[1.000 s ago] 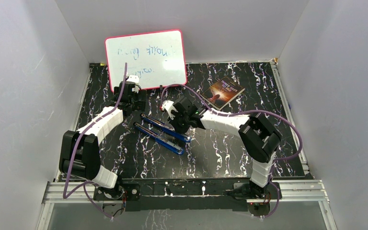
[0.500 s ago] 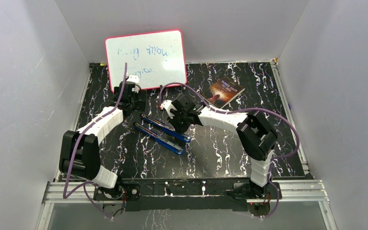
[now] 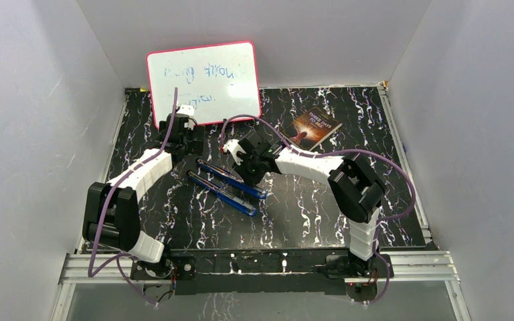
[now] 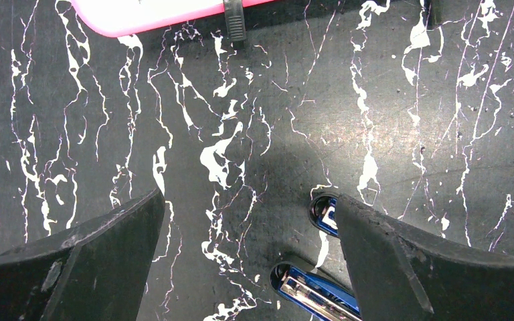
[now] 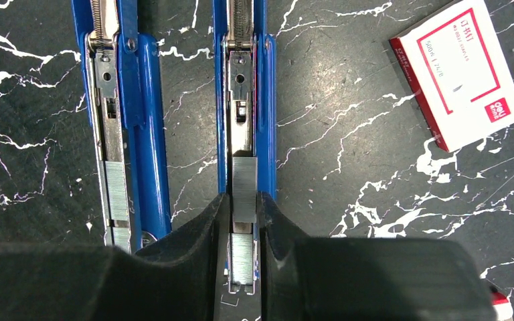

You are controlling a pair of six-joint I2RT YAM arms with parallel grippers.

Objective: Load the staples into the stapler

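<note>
**Right wrist view: staple strip lies in line with an open stapler's channel**

Seen from the right wrist, two blue staplers lie swung fully open near the middle of the table (image 5: 375, 174), side by side. The right gripper (image 5: 244, 208) stands with its jaws narrow on either side of a grey staple strip (image 5: 244, 177). The strip's near end sits between the fingertips. Whether they pinch it or merely flank it cannot be told.

The strip lies over the channel of the right-hand stapler. Its long axis runs along that channel and points away from the gripper, toward the spring parts further up. A second ribbed grey strip (image 5: 116, 190) rests in the left-hand stapler. A white box (image 5: 465, 67) with a red label lies well apart to the right.

The left gripper (image 4: 251, 261) hangs wide open and empty near the staplers' rounded far ends, towards the whiteboard (image 4: 147, 10) at the table's far left.

The right arm is plainly the nearer one. The next move likely depends on keeping the strip parallel to the channel as it seats.
</note>
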